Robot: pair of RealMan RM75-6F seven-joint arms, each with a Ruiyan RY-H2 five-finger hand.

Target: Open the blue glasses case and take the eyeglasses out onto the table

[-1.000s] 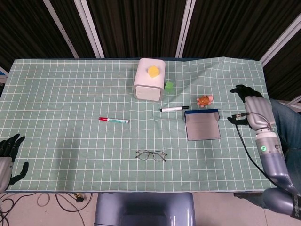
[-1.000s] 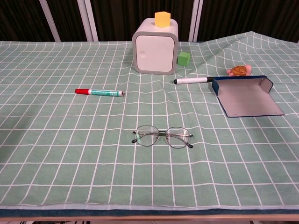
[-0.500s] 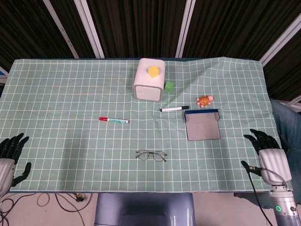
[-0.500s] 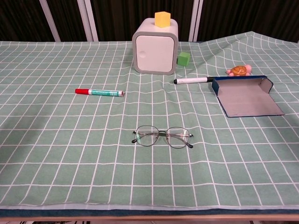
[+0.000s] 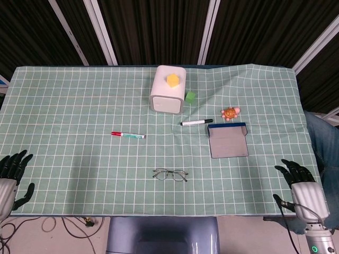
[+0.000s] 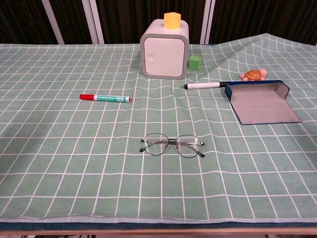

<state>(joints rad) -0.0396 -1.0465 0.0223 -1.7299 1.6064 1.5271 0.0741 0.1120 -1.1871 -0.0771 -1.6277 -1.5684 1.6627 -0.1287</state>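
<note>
Blue glasses case (image 5: 229,140), lid flung open, lying right of centre on the green checked desk (image 5: 74,106); thin wire-rimmed eyeglasses (image 5: 170,174) out near the front edge. Left hand (image 5: 11,177) and right hand (image 5: 301,182) at the front corners, fingers spread, holding nothing. No legible writing anywhere.

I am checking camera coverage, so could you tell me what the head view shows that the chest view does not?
Only the head view shows the two hands: the left hand at the near left corner and the right hand at the near right corner, both with fingers spread and holding nothing. Both views show the front face of the white box. Both show the eyeglasses lying on the tablecloth, the open blue glasses case, the red marker, the black marker, the green cube and the turtle toy.
</note>
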